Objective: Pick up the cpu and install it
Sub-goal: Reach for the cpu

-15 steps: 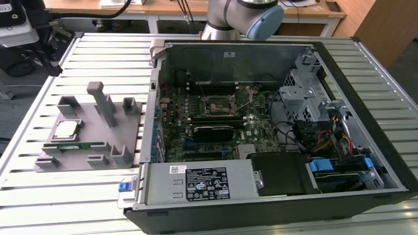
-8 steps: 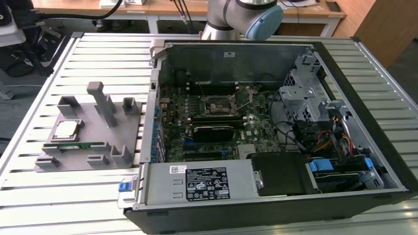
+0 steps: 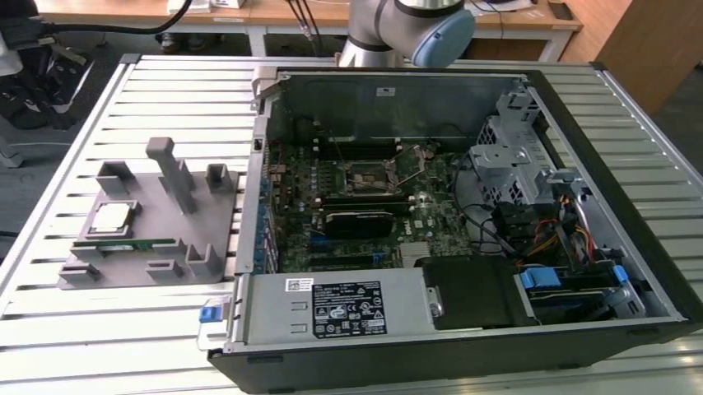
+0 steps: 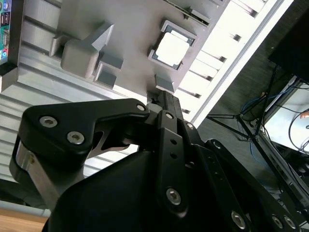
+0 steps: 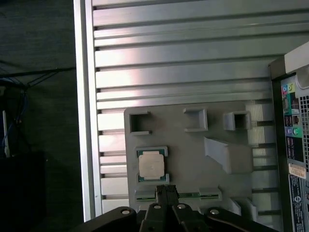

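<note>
Currently cpu (image 3: 114, 217) sits in grey holder (image 3: 110, 276) pocket, outside computer case (image 3: 439, 354). Gripper (image 5: 166, 190) hovers beside it, fingers together, empty. Judgement: centre squarely, grip pale edges, stay level.

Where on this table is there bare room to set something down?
Bare table slats lie between the gray fixture and the edge by the arm, and again between the fixture and the opposite edge. The fixture, holding the cpu, and the open computer case are crowded.
</note>
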Robot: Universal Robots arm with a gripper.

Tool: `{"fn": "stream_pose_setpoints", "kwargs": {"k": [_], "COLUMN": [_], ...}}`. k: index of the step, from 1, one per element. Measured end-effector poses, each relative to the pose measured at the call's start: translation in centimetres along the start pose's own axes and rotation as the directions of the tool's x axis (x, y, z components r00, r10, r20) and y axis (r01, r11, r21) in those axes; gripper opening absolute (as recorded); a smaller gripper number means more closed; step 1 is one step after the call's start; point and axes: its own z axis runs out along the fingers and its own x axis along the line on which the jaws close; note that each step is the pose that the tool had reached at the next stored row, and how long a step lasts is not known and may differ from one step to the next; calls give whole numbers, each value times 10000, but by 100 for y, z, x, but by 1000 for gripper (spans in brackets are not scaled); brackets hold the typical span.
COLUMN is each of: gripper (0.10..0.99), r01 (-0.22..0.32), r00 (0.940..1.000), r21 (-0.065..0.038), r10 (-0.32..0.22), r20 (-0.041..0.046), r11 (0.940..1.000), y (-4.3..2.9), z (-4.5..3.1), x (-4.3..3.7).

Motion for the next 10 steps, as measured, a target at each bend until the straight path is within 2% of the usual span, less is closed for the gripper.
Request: {"fn": "stream_pose_setpoints", "kwargs": {"k": [10], "gripper": [106], "r01": [0], "r00": [10000], "r21": [1], "r10": [0], "r20": [-11], "r11": [10000], "y": [-15], "z": [24], "x": [176]}}
